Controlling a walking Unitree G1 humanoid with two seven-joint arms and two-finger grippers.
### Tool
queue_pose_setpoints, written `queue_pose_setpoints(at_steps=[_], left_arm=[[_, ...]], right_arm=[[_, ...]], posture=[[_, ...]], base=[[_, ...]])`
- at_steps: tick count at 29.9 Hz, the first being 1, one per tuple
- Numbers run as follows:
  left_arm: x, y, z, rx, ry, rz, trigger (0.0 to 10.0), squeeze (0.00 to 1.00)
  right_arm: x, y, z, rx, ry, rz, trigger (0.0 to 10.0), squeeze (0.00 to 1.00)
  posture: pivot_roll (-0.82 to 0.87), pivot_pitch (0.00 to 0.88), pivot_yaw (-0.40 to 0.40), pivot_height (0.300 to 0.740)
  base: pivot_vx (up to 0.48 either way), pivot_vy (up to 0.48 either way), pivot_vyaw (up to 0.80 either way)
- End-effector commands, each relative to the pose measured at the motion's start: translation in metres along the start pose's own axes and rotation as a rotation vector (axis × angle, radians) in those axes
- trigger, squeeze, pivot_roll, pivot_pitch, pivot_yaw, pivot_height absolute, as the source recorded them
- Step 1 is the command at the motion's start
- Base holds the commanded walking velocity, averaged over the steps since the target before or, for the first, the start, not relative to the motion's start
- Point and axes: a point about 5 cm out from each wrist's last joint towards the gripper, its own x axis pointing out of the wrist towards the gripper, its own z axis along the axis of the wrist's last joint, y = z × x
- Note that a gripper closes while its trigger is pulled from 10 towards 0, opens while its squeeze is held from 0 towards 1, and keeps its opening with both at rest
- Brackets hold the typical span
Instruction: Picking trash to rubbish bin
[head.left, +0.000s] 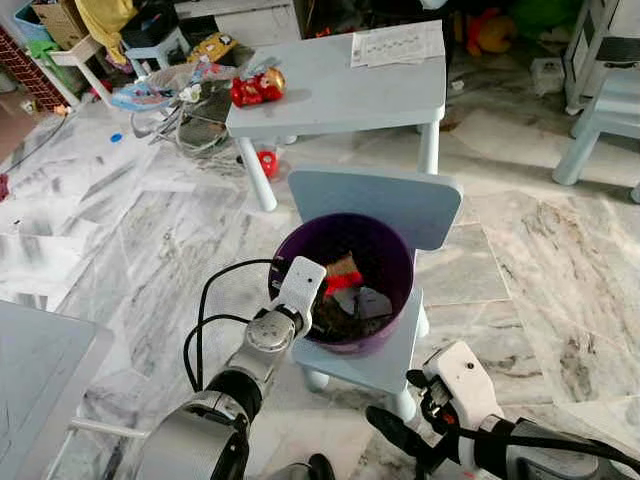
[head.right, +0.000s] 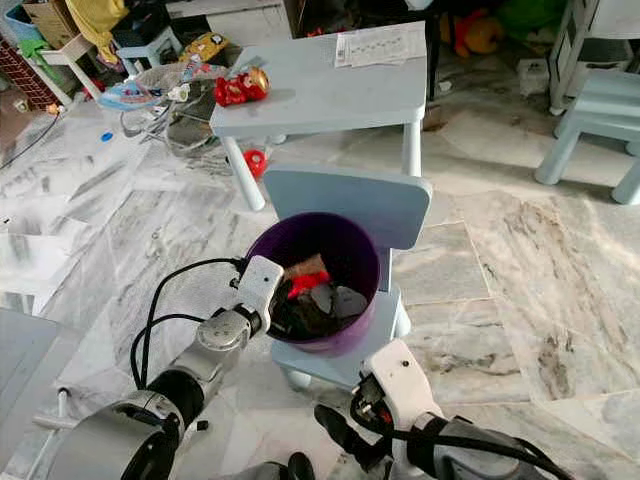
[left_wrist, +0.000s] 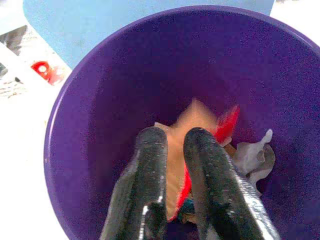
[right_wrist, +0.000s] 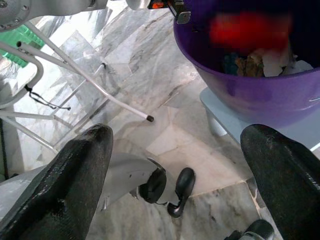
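Note:
A purple rubbish bin (head.left: 392, 248) stands on the seat of a small light-blue chair (head.left: 375, 200). It holds several pieces of trash, with a tan and red wrapper (head.left: 343, 271) dropping into it, blurred in the left wrist view (left_wrist: 200, 117). My left gripper (head.left: 325, 303) reaches over the bin's near rim. Its fingers (left_wrist: 150, 150) are slightly open above the wrapper, with nothing pinched between them. My right gripper (head.left: 405, 420) hangs low beside the chair's front, its fingers (right_wrist: 75, 165) open wide and holding nothing.
A light-blue table (head.left: 340, 100) stands behind the chair with a red toy (head.left: 257, 88) and a paper sheet (head.left: 398, 45) on it. Clutter lies at the far left (head.left: 180, 95). More blue furniture (head.left: 600, 110) is at the right. The marble floor spreads all around.

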Motion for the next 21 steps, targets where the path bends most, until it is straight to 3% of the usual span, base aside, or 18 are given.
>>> queue_pose_setpoints(at_steps=[1,13,17,21], left_arm=[[-0.003,0.006,-0.006,-0.003,0.025,0.029,10.0,1.0],[0.001,0.015,0.006,-0.026,-0.017,0.058,10.0,1.0],[0.004,0.026,0.033,-0.066,-0.144,0.057,10.0,1.0],[0.001,0.046,0.059,-0.063,-0.287,0.098,10.0,1.0]], right_arm=[[-0.001,0.004,0.002,-0.002,0.001,0.007,10.0,1.0],[0.009,0.001,0.008,-0.038,-0.01,0.008,10.0,1.0],[0.02,-0.012,0.024,-0.1,-0.079,-0.062,10.0,1.0],[0.031,-0.032,0.055,-0.145,-0.226,-0.188,10.0,1.0]], posture=[[-0.26,0.205,0.219,0.74],[-0.25,0.175,0.22,0.74],[-0.21,0.147,0.208,0.74],[-0.17,0.117,0.195,0.74]], base=[[0.0,0.0,0.0],[0.0,0.0,0.0],[0.0,0.0,0.0],[0.0,0.0,0.0]])
